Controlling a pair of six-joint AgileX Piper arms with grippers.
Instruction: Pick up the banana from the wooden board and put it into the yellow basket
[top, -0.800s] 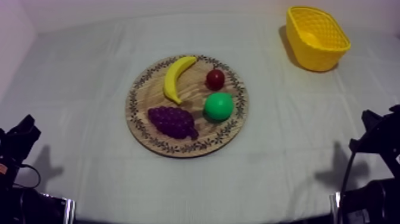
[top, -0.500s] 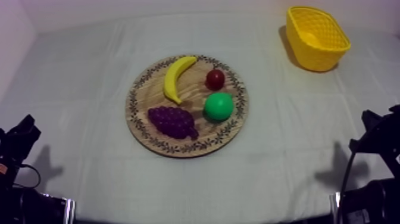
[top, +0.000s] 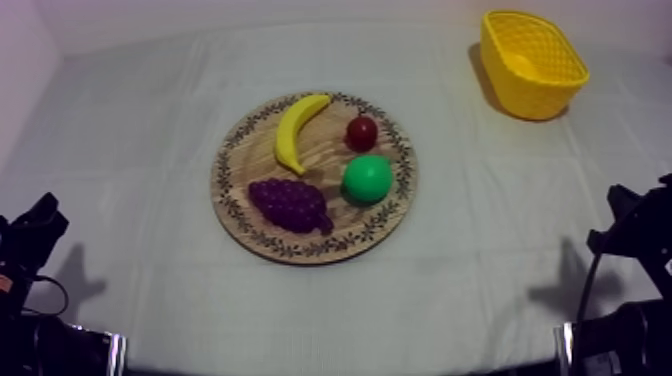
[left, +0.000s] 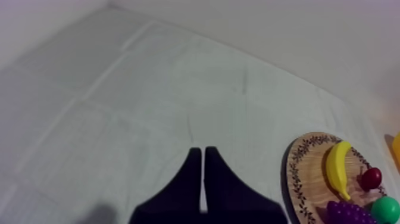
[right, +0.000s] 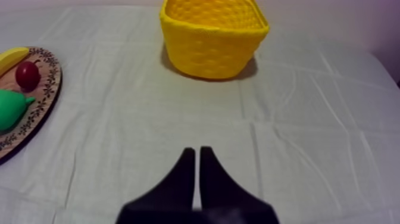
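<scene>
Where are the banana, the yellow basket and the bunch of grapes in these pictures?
banana (top: 294, 130): top view, middle of its curved body.
yellow basket (top: 540, 97): top view, its near outer wall.
bunch of grapes (top: 290, 204): top view, centre of the purple cluster.

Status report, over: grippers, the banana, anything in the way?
Left gripper shut, empty, over cloth. Right gripper shut, empty, facing yellow basket. Banana on wooden board, untouched. Small red fruit just beside banana, apart; nothing between board and basket.
</scene>
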